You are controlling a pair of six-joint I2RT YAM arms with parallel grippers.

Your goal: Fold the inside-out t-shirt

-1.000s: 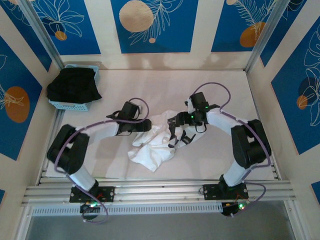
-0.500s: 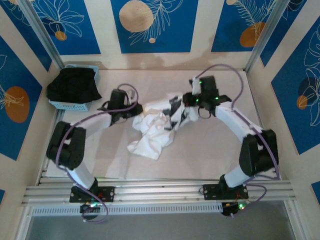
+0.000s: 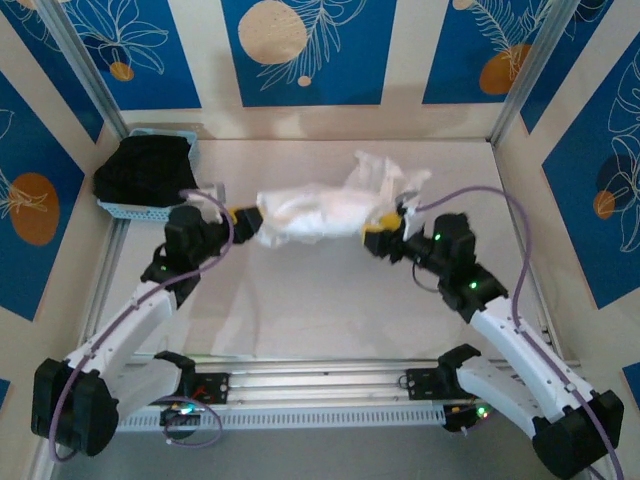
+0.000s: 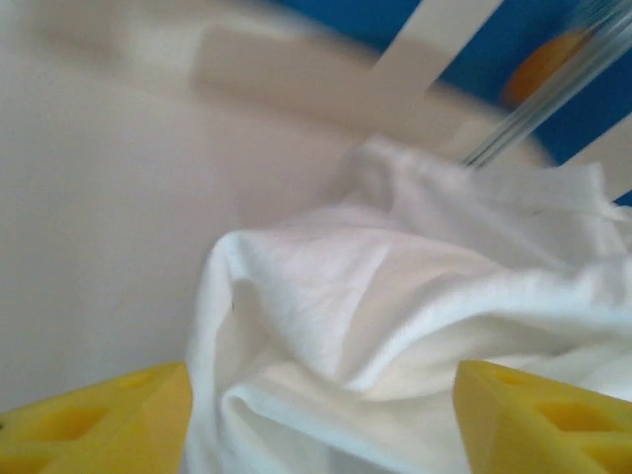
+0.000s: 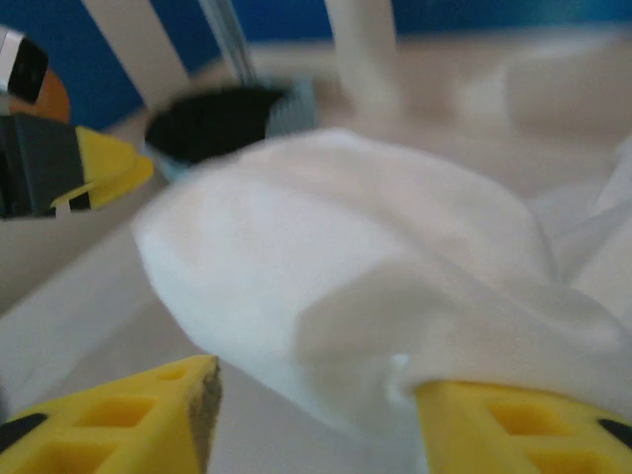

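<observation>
the pale desk [image 3: 330, 300] lies inside blue and cream patterned walls. the two arms reach in from the near edge, the left arm [image 3: 140, 310] angling up from the left, the right arm [image 3: 510, 330] from the right. the inside-out t-shirt [image 3: 320, 210] is a white bunch in the air above the middle of the desk, stretched between the two pincers. at far left, a black garment [image 3: 145, 170] fills a light blue basket [image 3: 190, 150]. the left pincer [image 3: 248, 216] sits at the shirt's left end, its yellow fingers [image 4: 99, 415] spread apart with cloth between them. the right pincer [image 3: 378, 240] sits at the right end, fingers [image 5: 128, 415] likewise apart, cloth draping onto one.
</observation>
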